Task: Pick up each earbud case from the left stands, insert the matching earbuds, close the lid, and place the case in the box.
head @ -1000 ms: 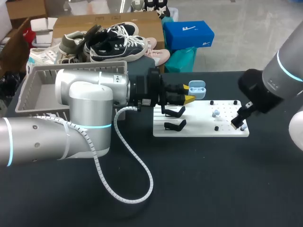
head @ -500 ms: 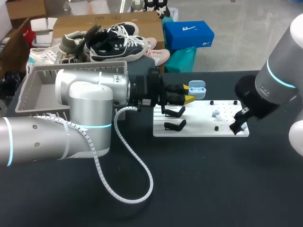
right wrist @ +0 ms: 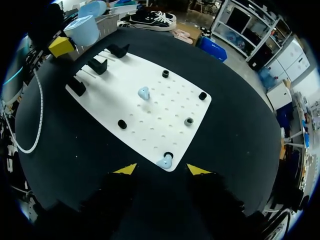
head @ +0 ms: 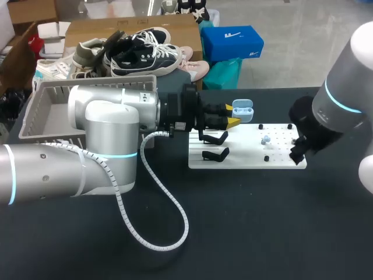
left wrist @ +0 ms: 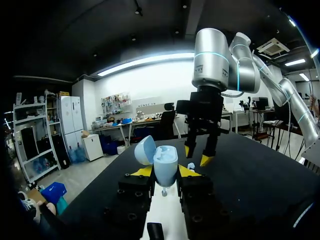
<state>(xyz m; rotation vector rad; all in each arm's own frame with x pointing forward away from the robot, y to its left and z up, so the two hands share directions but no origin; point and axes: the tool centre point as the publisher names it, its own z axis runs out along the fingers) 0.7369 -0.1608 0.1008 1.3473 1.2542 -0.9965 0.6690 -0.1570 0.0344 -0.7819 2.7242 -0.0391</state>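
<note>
One earbud [right wrist: 164, 161] lies just ahead of the splayed right gripper [right wrist: 156, 170].
It should drop squarely at the board's [head: 245, 153] four o'clock corner; left gripper [left wrist: 161, 171] clamps the open case [left wrist: 165, 161].

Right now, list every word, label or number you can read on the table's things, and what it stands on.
No readable text.
No print shows on the earbud case, white board or basket.
Small pale sticker on the left arm's wrist: too small to read.
</note>
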